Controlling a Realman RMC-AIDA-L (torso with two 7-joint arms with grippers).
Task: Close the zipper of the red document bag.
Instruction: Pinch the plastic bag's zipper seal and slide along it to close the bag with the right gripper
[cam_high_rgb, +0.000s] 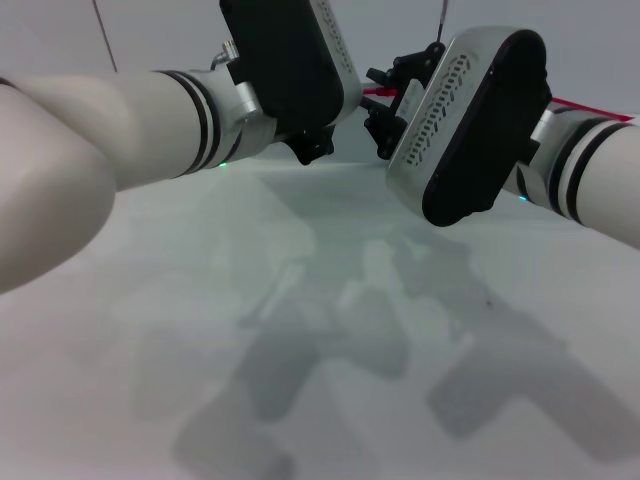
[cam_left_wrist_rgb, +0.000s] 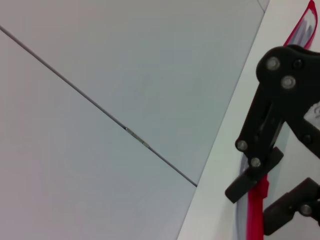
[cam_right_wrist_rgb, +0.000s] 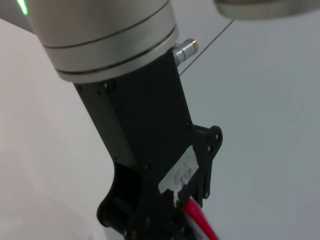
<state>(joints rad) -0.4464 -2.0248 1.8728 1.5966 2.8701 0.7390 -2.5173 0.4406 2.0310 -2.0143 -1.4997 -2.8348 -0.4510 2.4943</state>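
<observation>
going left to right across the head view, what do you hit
left arm's white forearm → left gripper → red zipper showing in the gap → right gripper → right arm's striped forearm

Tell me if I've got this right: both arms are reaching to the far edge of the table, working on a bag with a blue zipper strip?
Not quite: the zipper strip is bright red, not blue. The left wrist view shows it plainly, running along the edge of the translucent document bag, with the right tool at it. The rest holds: in the head view both arms reach to the table's far edge, the left tool included.
</observation>
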